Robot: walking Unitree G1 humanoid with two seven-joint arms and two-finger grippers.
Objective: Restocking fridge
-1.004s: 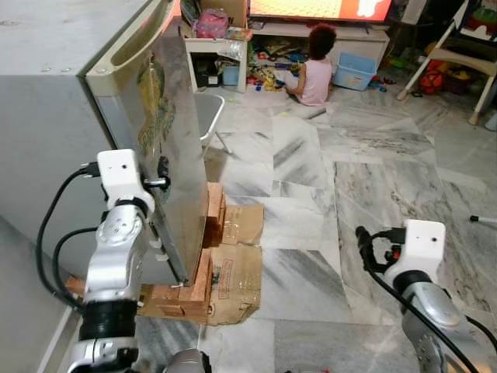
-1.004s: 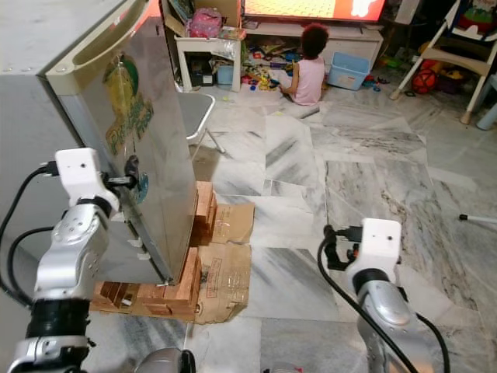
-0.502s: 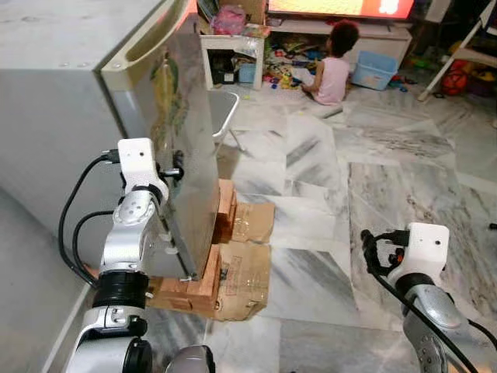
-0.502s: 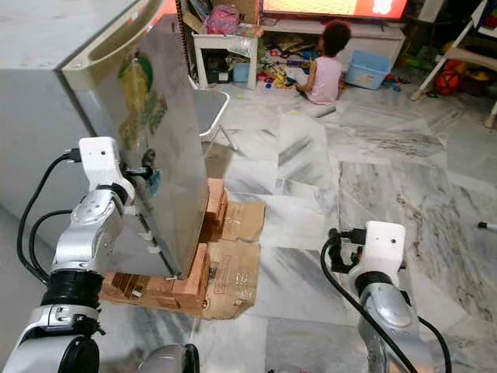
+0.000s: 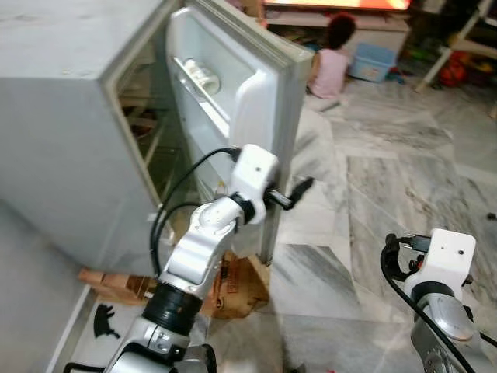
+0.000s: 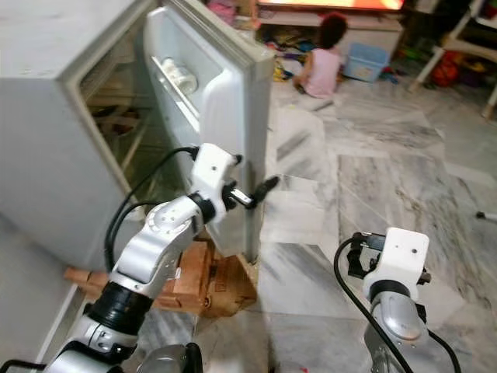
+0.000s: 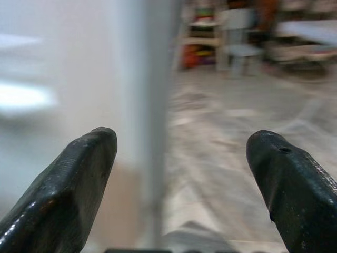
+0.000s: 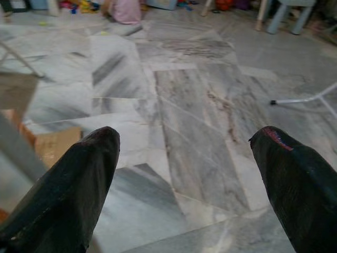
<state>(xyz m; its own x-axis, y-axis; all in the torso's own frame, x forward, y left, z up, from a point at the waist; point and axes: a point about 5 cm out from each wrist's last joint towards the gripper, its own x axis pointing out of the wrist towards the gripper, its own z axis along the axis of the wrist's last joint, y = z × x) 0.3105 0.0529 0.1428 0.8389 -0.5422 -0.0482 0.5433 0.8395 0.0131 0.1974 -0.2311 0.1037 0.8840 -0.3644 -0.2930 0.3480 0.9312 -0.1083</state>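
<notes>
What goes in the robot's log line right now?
white fridge door: open | left hand: open, beside door edge, holding nothing | right hand: open, over grey marble floor

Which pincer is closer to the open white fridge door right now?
Left. The left pincer sits at the free edge of the open white fridge door, fingers spread. The right pincer hangs well off to the right, over the grey marble floor.
</notes>
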